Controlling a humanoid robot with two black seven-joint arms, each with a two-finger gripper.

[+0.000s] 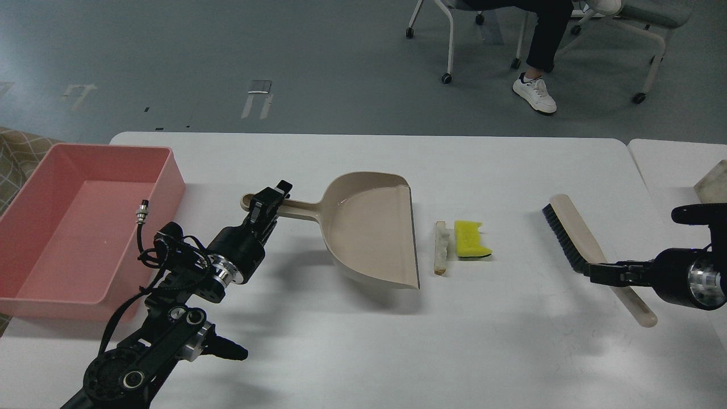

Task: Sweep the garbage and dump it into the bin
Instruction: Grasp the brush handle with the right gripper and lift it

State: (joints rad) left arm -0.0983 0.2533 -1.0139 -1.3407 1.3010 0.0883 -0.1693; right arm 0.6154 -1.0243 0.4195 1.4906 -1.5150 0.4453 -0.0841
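Observation:
The garbage lies mid-table: a yellow sponge piece [471, 238] and an off-white stick-like strip [441, 247], side by side just right of the beige dustpan [369, 227]. My left gripper [271, 200] is shut on the dustpan's long handle; the pan's open edge faces the scraps. The pink bin [170, 187] stands at the far left of the table and looks empty. The beige black-bristled brush [573, 236] lies at the right. My right gripper [596, 271] reaches in from the right and sits at the brush's handle, just behind the bristles; its fingers are dark and cannot be told apart.
A second white table [670, 165] adjoins on the right with a beige block [714, 183] on it. A cable connector [141, 213] on my left arm hangs near the bin's right wall. Chairs and a seated person's leg [537, 57] are beyond the table.

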